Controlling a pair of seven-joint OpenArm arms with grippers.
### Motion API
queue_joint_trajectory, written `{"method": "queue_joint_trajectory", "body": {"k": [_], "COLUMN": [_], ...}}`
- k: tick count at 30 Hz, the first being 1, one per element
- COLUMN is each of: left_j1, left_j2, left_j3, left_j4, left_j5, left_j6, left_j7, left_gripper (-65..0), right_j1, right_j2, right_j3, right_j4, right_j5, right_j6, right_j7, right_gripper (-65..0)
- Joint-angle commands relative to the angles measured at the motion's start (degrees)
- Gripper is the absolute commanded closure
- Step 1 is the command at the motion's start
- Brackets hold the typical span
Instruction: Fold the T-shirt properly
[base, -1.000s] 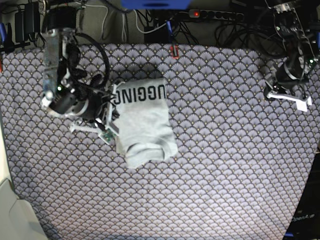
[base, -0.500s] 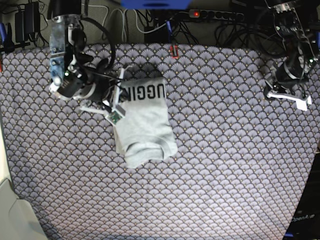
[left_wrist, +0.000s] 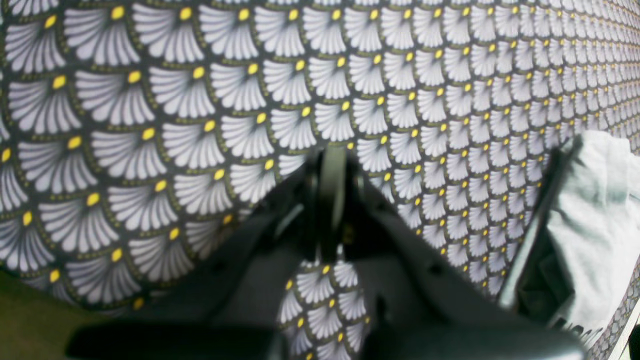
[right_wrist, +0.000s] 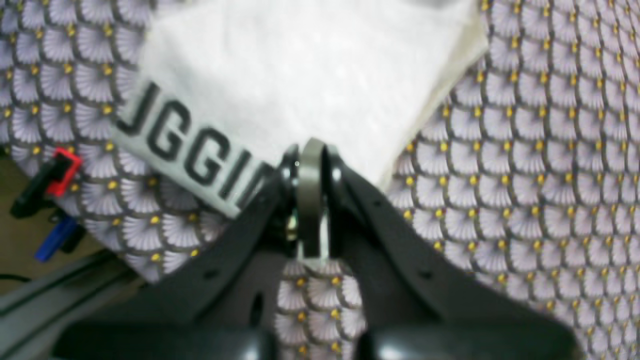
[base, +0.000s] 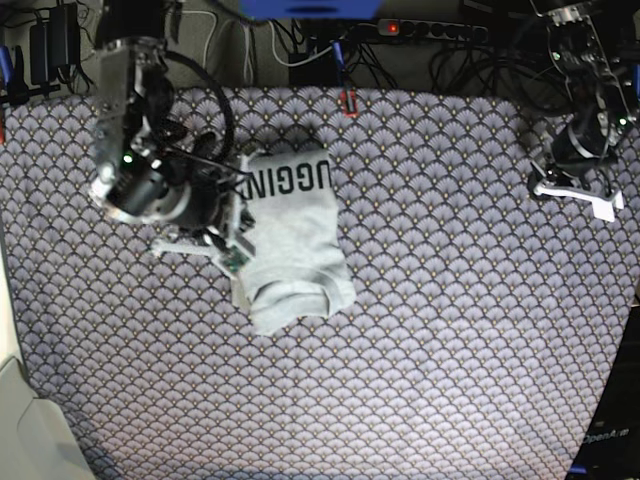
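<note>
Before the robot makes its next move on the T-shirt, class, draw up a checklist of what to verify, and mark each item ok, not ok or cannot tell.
1. T-shirt folded into a compact bundle on the patterned cloth: ok.
2. Fold edges square and even: not ok; the lower end looks rumpled in the base view.
3. Right gripper free of fabric: ok; its jaws are closed at the shirt's edge with nothing visibly pinched.
4. Left gripper clear of the shirt: ok; closed, far off over the cloth.
5. Lettering band lying flat: ok.
</note>
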Motion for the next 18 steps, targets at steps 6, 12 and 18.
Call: {"method": "queue_joint_trajectory", "body": {"k": [6, 12, 18], "left_j1": [-0.2, 0.0, 0.0], "left_j2": [-0.6, -0.6, -0.7], "left_j3": [-0.2, -0.4, -0.2], "left_j4": [1.3, 2.1, 2.0], "left_j5": [-0.7, -0.7, -0.3], "left_j6": [-0.3, -0.3, -0.3], "left_j7": [-0.7, -0.7, -0.7], "left_gripper": [-0.4, -0.4, -0.4], "right_j1": [0.3, 0.5, 0.2], "right_j2": [-2.7, -1.8, -0.4], "right_j3": [-5.2, -5.6, -5.6], "right_j4": [-1.6, -11.5, -15.3], "right_j5": [0.9, 0.9, 0.9], "right_j6": [0.2, 0.2, 0.2], "right_j7": [1.1, 7.0, 9.6], "right_gripper": [0.0, 0.0, 0.0]}}
